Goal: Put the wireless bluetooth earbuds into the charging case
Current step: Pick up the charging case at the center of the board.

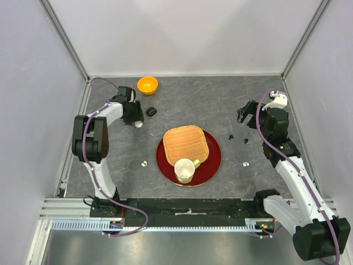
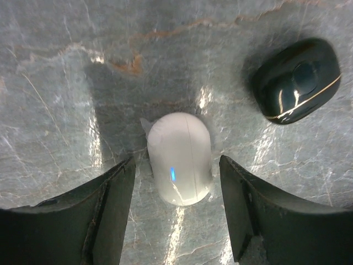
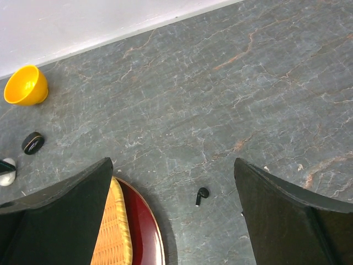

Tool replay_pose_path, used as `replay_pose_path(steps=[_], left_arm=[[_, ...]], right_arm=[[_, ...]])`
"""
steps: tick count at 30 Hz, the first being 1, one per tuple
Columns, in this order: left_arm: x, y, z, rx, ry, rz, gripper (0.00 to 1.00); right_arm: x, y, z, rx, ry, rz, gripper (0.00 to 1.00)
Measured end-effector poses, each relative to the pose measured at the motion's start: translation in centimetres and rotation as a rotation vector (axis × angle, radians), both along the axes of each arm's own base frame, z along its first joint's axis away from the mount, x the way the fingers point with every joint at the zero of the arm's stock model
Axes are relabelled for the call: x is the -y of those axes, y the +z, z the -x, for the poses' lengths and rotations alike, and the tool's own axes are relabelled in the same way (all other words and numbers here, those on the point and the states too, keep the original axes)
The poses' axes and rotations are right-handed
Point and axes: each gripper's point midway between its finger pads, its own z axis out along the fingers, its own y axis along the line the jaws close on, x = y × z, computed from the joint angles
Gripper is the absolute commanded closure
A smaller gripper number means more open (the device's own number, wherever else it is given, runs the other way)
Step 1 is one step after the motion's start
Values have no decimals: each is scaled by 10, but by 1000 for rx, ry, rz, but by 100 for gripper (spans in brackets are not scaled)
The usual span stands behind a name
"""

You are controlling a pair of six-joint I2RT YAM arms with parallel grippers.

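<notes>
- Plainly, the rounded glossy white charging case (image 2: 179, 149) lies on the grey marbled tabletop (image 2: 66, 66), right between the fingers of the left gripper (image 2: 177, 163), with a small blue light on its upper face and its lid looking shut
- Its long axis runs in line with the fingers, so the jaws would bear on its two long flanks, across the narrow width; the domed end points away from the wrist
- Those jaws stand open around it with a thin strip of table showing on each side, so I judge nothing is gripped yet
- An oval glossy black charging case (image 2: 296, 80) sits near, off on the right finger's side and beyond the tips, touching neither finger nor the white case
- The right gripper (image 3: 174, 163) hangs spread wide and empty; a tiny black stemmed earbud (image 3: 201, 195) lies on the table ahead, between its fingers
- From above, both black buds and one tiny white pebble-like earbud (image 1: 245, 164) lie on the right arm's side; the other white bud (image 1: 144, 163) is on the left arm's side, near the round dark red plate (image 1: 212, 165); all four are outside the cases
</notes>
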Motion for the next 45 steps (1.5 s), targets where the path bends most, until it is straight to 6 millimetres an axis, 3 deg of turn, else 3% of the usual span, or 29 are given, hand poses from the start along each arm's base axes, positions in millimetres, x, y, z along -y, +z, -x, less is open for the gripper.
replay_pose_path(steps=[8,10,14,17,19,25,28,32,35,40,42,45], left_arm=[[3,-4,8,8,-6,-18,33],[3,-5,10,10,-7,-21,40],[2,-5,11,19,-2,-30,43],[1,-6,12,29,1,-34,50],[1,-6,12,32,2,-37,65],[7,-3,16,57,-13,-33,90],[10,4,29,74,-27,-28,88],[22,40,38,182,-70,10,84],[38,90,46,362,-139,58,84],[75,161,73,641,-320,141,98],[91,172,85,707,-394,152,98],[118,172,110,769,-521,168,98]], right_arm=[[1,-3,-1,-10,-10,1,2],[1,-4,-2,-12,-11,1,2],[1,-5,-2,-17,-12,-4,2],[1,-7,-3,-21,-13,-4,2],[1,-7,-3,-21,-13,-5,2],[1,-8,-3,-26,-13,-4,2],[0,-10,-5,-33,-13,-9,2],[-7,-11,-10,-51,13,-28,2],[-21,-12,-16,-82,73,-60,2],[-55,-14,-22,-138,230,-158,3],[-70,-18,-18,-166,297,-209,4],[-87,-17,-10,-187,384,-278,5]])
